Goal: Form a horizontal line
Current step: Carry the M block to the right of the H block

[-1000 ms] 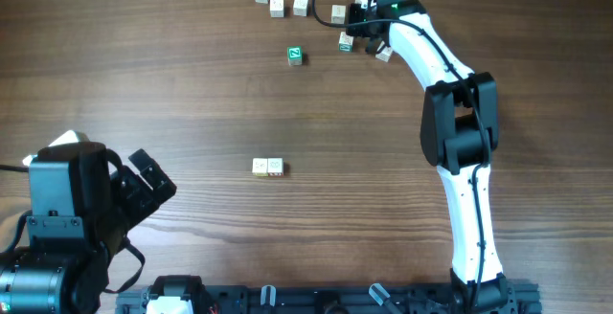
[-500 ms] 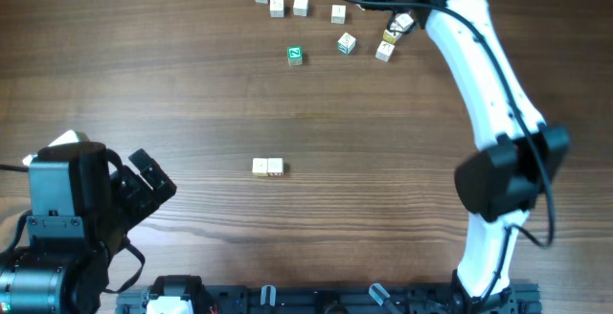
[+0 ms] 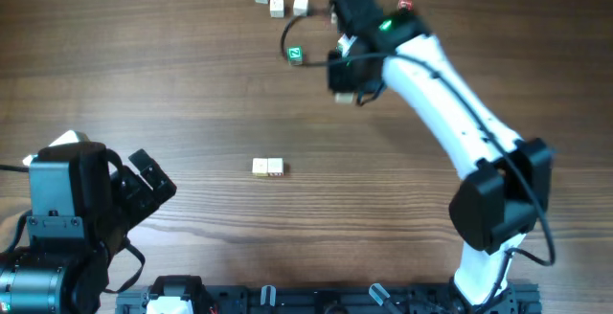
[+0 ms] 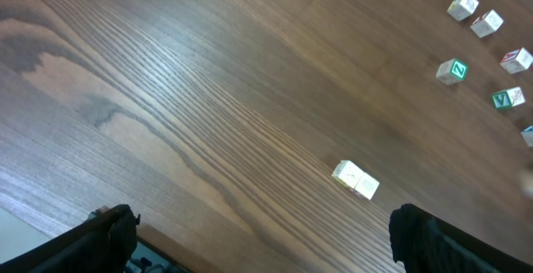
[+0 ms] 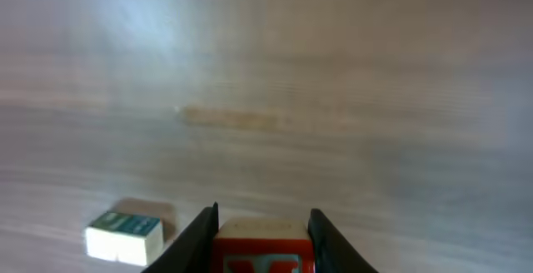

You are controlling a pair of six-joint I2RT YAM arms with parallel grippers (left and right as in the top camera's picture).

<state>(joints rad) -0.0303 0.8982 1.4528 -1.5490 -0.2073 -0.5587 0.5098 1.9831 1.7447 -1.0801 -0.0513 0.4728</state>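
Two cream-faced cubes (image 3: pixel 267 167) sit side by side, touching, in a short row at the table's middle; they also show in the left wrist view (image 4: pixel 356 179). My right gripper (image 3: pixel 346 77) is shut on a red-faced cube (image 5: pixel 260 246) with a pale letter and holds it above the table, to the right of and beyond the pair. The arm hides only part of that cube in the overhead view. My left gripper (image 4: pixel 266 248) is open and empty at the near left, far from the cubes.
A green-faced cube (image 3: pixel 295 56) lies just left of my right gripper and shows in the right wrist view (image 5: pixel 125 235). Three loose white cubes (image 3: pixel 277 6) lie at the far edge. Another green-lettered cube (image 4: pixel 508 98) shows in the left wrist view.
My right arm has swung from the far right cluster toward the left and nearer, carrying the red-faced cube. The left arm and the cream pair have not moved.
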